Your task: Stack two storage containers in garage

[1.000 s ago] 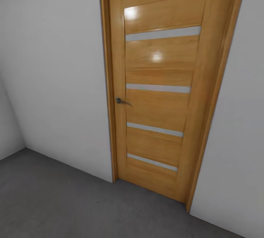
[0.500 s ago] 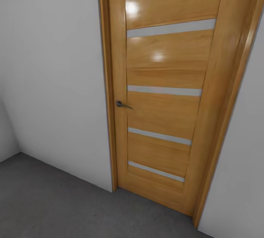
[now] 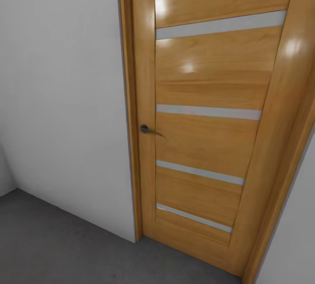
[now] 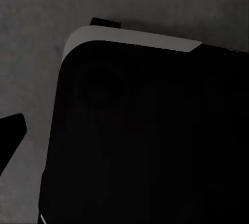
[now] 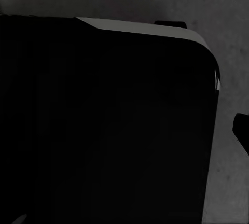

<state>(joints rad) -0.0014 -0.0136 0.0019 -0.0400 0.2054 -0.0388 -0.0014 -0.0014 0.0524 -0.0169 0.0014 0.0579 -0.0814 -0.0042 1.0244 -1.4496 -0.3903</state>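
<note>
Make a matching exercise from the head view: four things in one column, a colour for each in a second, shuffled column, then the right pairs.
Things:
1. door
2. door handle
3. wall
4. floor

Colours:
A. plain white
B. dark grey, mottled
C. honey-brown wood with pale horizontal strips
D. dark metal

Pairs: 1-C, 2-D, 3-A, 4-B

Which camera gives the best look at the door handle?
The head view: the handle sits clear against the wooden door, on its left edge, about mid-height. Both wrist views look down at a dark body over the grey floor and give nothing of the handle.
</note>
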